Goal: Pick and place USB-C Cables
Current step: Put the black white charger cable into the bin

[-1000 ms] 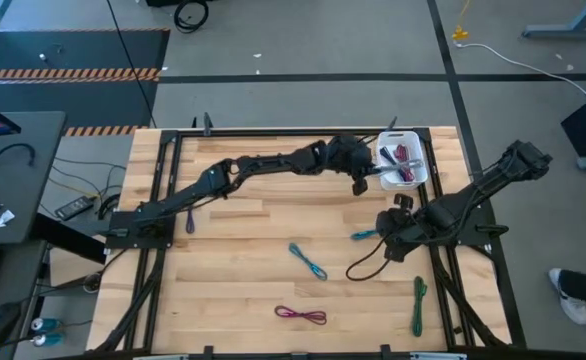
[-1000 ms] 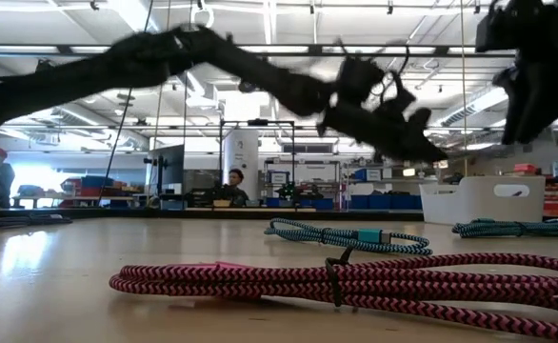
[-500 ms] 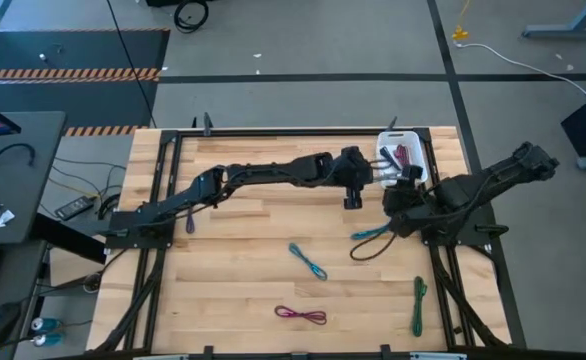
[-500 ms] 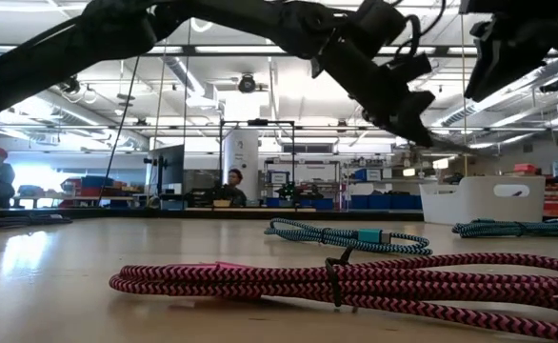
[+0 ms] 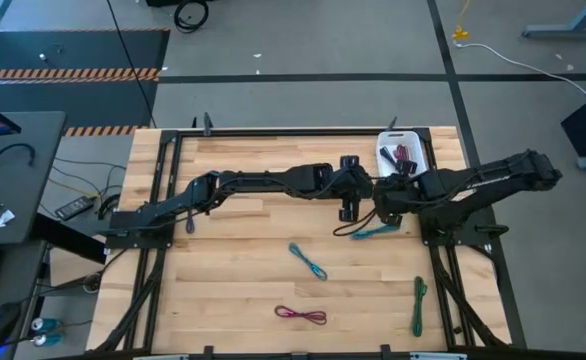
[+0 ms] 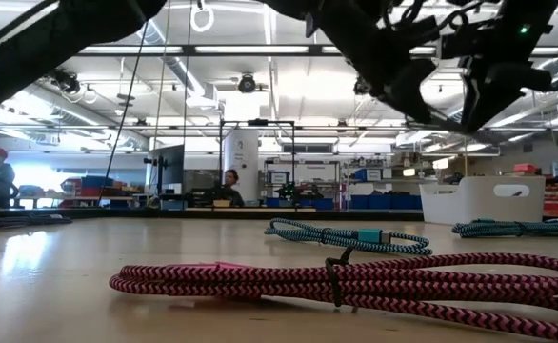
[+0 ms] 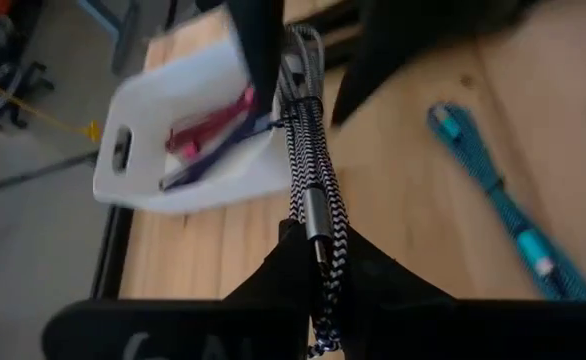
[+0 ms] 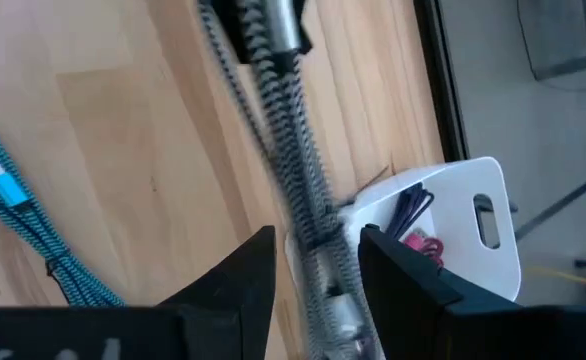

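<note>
Left gripper (image 7: 313, 262) clamped 1 grey braided USB-C cable (image 7: 313, 190), right gripper part open around it, beside the white plastic bin (image 5: 414, 166).

Both arms' fingers close together beside the white bin (image 5: 416, 171), above a teal cable (image 5: 375, 232) on the table (image 5: 243, 250).

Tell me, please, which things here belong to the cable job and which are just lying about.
Job:
- grey braided cable, between the left gripper and right gripper
- teal cable
- light blue cable
- magenta cable
- green cable
- purple cable
- white bin, cables inside

Lying about:
- white cord on the floor
- side desk
- person beyond the table
</note>
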